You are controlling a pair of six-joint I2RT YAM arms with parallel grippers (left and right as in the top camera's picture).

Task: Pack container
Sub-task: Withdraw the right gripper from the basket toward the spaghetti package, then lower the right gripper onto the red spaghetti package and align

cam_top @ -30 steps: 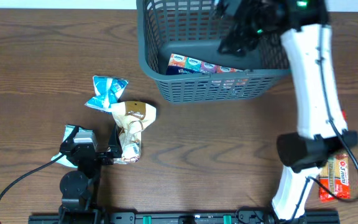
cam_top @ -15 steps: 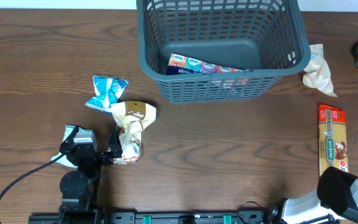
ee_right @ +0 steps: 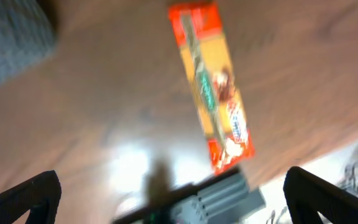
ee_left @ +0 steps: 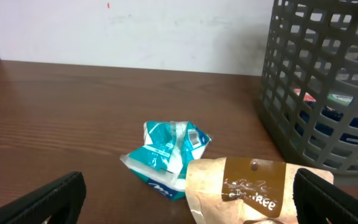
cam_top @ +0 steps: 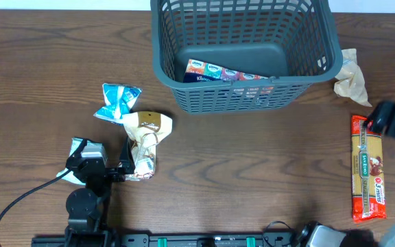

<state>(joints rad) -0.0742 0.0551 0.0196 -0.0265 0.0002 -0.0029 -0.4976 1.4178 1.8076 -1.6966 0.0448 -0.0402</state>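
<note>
Big dark grey container (cam_top: 218,99) sits at the far middle of the table (cam_top: 252,171), lattice sides, tissue packs (cam_top: 228,73) on its base. Right gripper (cam_top: 389,122) is a dark blur over the top end of the pasta packet (cam_top: 367,171), fingers spread wide; half a second ago it was up at the far right edge. Left gripper (ee_left: 188,193) sits low, fingers spread, brown packet (cam_top: 146,134) right in front
</note>
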